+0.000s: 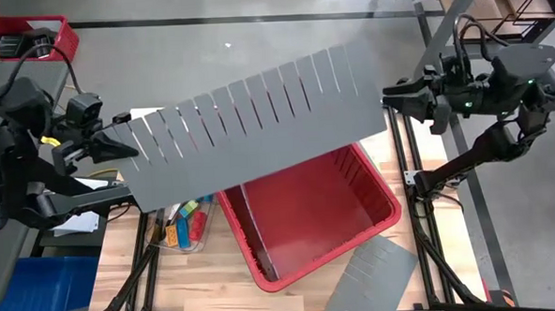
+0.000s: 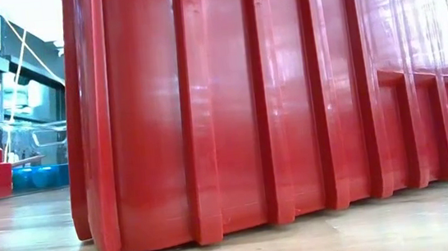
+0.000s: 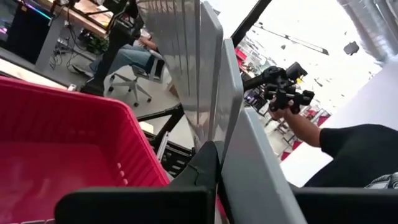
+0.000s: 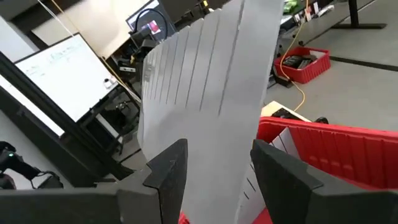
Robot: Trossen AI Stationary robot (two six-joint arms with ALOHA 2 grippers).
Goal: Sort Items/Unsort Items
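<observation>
A long grey slotted panel point(image 1: 253, 124) hangs slanted in the air above the large red bin point(image 1: 355, 204). My left gripper point(image 1: 127, 148) is shut on its left end. My right gripper point(image 1: 385, 93) stands open at the panel's right end point(image 4: 217, 124), which lies just beyond its fingertips. The items, small orange, blue, green and yellow pieces point(image 1: 185, 223), lie in a clear tray on the table left of the bin, partly hidden under the panel. In the low view mostly the bin's wall point(image 2: 247, 107) shows. My left gripper pinches the panel's left end point(image 3: 219, 146) between its two fingers, coming level from the table's left and lying along the panel's length. The panel lies face up in the hold and reaches away, clear of bin and table. My right gripper: I cannot tell whether its fingers point(image 4: 171, 165) touch the panel.
A second, shorter grey slotted panel point(image 1: 372, 283) lies over the table's near right corner. White papers point(image 1: 97, 206) lie at the table's left edge. A red basket point(image 1: 28, 35) and a blue box point(image 1: 48, 278) stand off the table. A seated person point(image 3: 134, 56) shows in the room behind.
</observation>
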